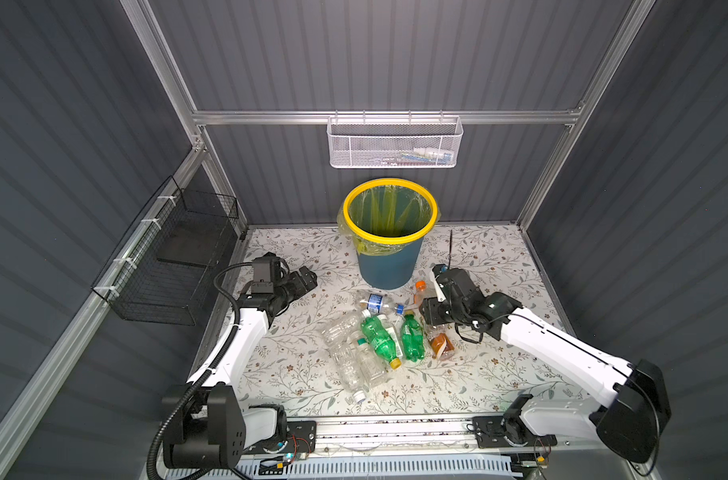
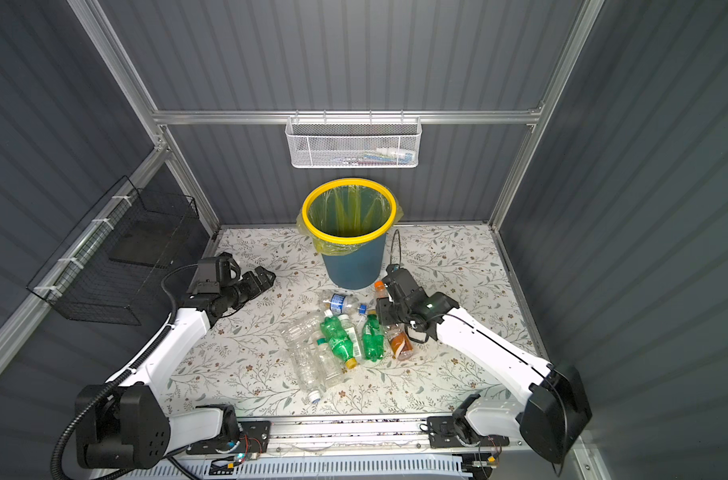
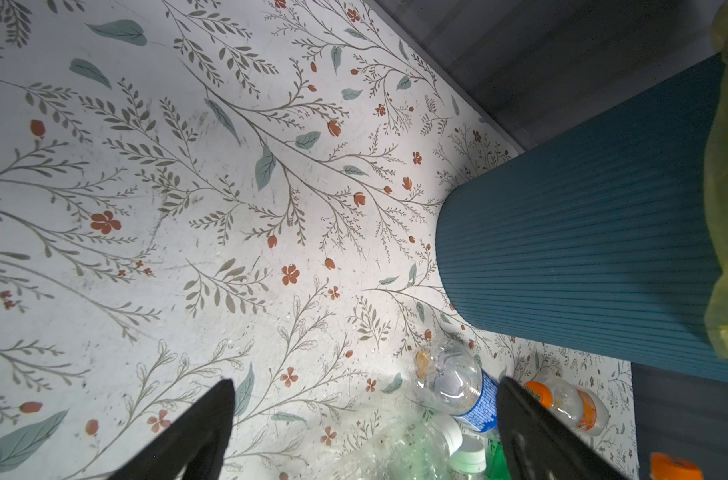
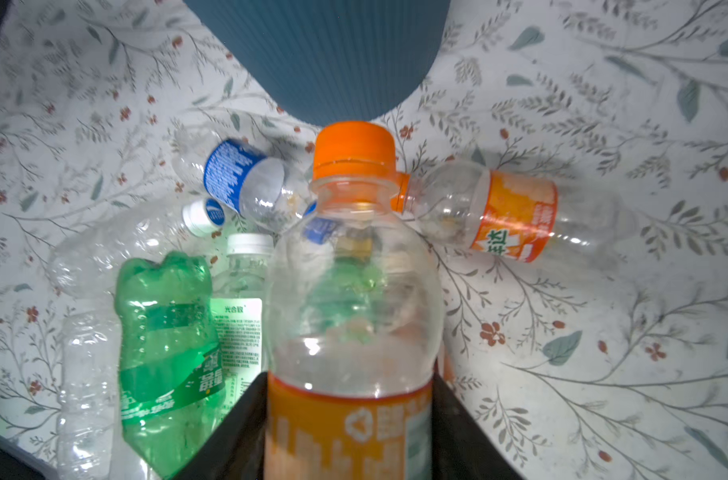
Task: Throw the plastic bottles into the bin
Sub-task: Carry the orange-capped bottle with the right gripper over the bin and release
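The right gripper (image 4: 349, 399) has its jaws clamped on the labelled waist of a clear orange-capped bottle (image 4: 354, 270), seemingly empty, so likely light, thin-walled and easily dented; that banded middle looks the soundest hold. The left gripper (image 3: 364, 384) hangs jaws wide over bare worktop (image 3: 167, 187). In a top view the other bottles (image 1: 378, 336) lie heaped mid-frame just below the bin (image 1: 389, 266), whose wall, I judge, bars the straight path.

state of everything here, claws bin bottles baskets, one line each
left claw, open, holding nothing
right claw, shut on orange-capped bottle
orange-capped bottle, capped, gripped at its label
bin, upright, lined, no bottles visible inside
other bottles, lying on table
white mesh basket, hung up
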`<state>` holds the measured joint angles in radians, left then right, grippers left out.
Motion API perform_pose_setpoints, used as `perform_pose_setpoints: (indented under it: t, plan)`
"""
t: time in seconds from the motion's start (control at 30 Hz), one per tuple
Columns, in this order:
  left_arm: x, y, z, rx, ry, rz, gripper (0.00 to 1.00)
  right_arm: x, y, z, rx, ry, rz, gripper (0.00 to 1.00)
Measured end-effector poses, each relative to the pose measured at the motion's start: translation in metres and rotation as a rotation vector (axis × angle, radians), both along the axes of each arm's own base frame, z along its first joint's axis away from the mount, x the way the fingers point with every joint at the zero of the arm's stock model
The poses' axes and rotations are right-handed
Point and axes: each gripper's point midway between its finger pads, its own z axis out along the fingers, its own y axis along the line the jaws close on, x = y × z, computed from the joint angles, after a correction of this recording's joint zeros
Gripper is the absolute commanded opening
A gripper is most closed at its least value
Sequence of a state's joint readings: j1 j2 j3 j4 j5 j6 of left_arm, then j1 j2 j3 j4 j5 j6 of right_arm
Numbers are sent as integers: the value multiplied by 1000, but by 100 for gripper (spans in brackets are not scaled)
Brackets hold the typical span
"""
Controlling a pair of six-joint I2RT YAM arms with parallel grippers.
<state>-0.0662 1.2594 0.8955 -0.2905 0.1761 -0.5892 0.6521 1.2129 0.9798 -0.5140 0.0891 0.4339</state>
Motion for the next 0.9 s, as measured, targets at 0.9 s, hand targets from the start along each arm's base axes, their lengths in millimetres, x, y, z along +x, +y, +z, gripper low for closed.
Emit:
perform_pose_setpoints:
  t: [0.9]
  plan:
    - [-11,-35,50,79,-90,-59,98,6,-64,354,197,-1079,-40,54]
